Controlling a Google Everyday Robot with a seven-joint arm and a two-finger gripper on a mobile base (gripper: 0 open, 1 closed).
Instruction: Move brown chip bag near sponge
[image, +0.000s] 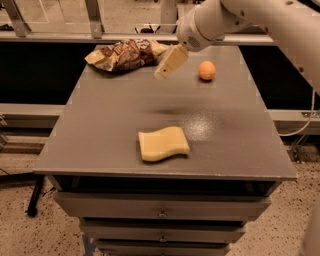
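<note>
The brown chip bag lies crumpled at the far left corner of the grey table. The pale-yellow sponge lies flat near the table's front edge, at the middle. My cream-coloured gripper hangs above the far middle of the table, just right of the bag and not touching it. It is far behind the sponge. Nothing is in it.
A small orange ball sits at the far right of the table, right of the gripper. Drawers run under the table's front. A metal rail runs behind the table.
</note>
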